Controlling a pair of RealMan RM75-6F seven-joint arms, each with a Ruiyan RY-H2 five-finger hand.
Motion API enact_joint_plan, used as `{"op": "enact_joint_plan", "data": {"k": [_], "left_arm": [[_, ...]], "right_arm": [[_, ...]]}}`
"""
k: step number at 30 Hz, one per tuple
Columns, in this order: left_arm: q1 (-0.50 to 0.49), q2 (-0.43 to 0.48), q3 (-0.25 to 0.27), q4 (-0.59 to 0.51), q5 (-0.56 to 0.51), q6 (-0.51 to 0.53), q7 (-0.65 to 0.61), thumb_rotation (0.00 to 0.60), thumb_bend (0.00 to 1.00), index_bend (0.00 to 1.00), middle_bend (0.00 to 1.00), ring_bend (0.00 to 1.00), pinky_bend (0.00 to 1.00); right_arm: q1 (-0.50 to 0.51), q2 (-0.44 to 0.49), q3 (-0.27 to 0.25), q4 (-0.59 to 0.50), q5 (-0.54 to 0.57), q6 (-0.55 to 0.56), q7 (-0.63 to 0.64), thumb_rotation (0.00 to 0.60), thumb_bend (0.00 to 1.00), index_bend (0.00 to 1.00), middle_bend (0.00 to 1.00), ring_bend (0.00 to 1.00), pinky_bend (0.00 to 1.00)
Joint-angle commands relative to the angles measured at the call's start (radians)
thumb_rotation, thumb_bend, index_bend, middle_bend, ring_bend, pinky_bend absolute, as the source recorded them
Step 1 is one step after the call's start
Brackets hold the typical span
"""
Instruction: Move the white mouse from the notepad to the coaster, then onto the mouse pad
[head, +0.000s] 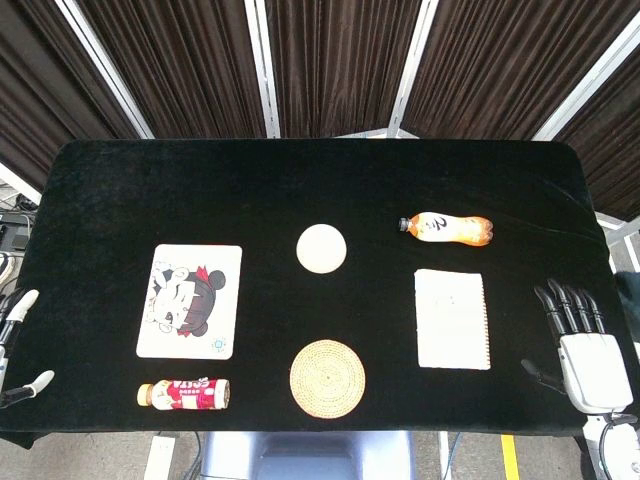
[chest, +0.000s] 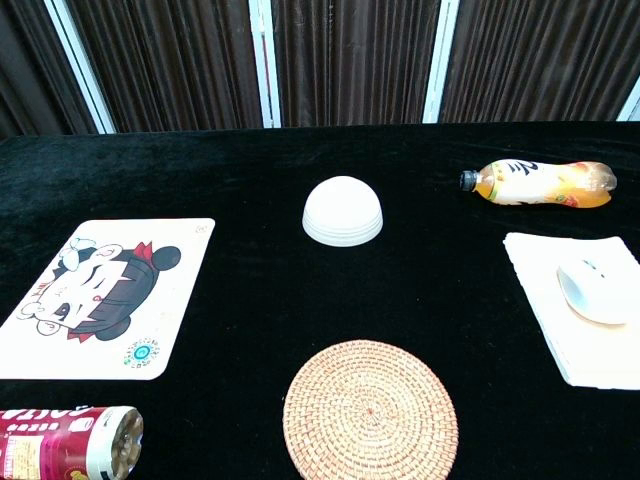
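The right hand (head: 590, 360) hovers at the right edge of the table (head: 300, 180), fingers spread apart and pointing away from the robot, holding nothing. The left hand (head: 18, 345) shows only partly at the left edge; its visible fingers are apart and empty.

The notepad (head: 453, 318) lies just beside the right hand, toward the table's middle, and well apart from the left hand. The right hand is therefore the nearer one for the pick. The mouse (chest: 592, 290) sits on the notepad (chest: 570, 330), roughly centred. Its long axis runs approximately away from the robot, in line with the notepad's long side.

The mouse is white, smooth and domed. Against the white paper it is hard to make out in the head view; the chest view shows its outline plainly.

The coaster (head: 327, 378), round and woven, lies left of the notepad, near the front edge. The mouse pad (head: 190, 301), printed with a cartoon, lies further left.
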Motion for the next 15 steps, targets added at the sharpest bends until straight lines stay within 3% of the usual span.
{"op": "enact_joint_plan", "data": {"k": [1, 8, 12, 15], "left_arm": [[-0.001, 0.000, 0.000, 0.000, -0.005, -0.005, 0.003, 0.600, 0.00, 0.00, 0.00, 0.00, 0.00], [-0.002, -0.001, -0.006, -0.005, -0.015, -0.007, 0.008, 0.600, 0.00, 0.00, 0.00, 0.00, 0.00], [-0.010, -0.001, -0.019, -0.006, -0.039, -0.017, 0.010, 0.600, 0.00, 0.00, 0.00, 0.00, 0.00], [-0.016, -0.005, -0.029, -0.003, -0.058, -0.022, 0.018, 0.600, 0.00, 0.00, 0.00, 0.00, 0.00]], "right_arm": [[0.003, -0.001, -0.003, 0.005, -0.001, -0.009, 0.002, 0.600, 0.00, 0.00, 0.00, 0.00, 0.00], [0.050, -0.005, -0.021, 0.055, -0.012, -0.105, 0.033, 0.600, 0.00, 0.00, 0.00, 0.00, 0.00], [0.148, -0.001, -0.036, 0.182, -0.090, -0.228, 0.128, 0.600, 0.00, 0.02, 0.01, 0.00, 0.00], [0.216, -0.015, -0.052, 0.305, -0.190, -0.256, 0.237, 0.600, 0.00, 0.07, 0.08, 0.00, 0.00]]}}
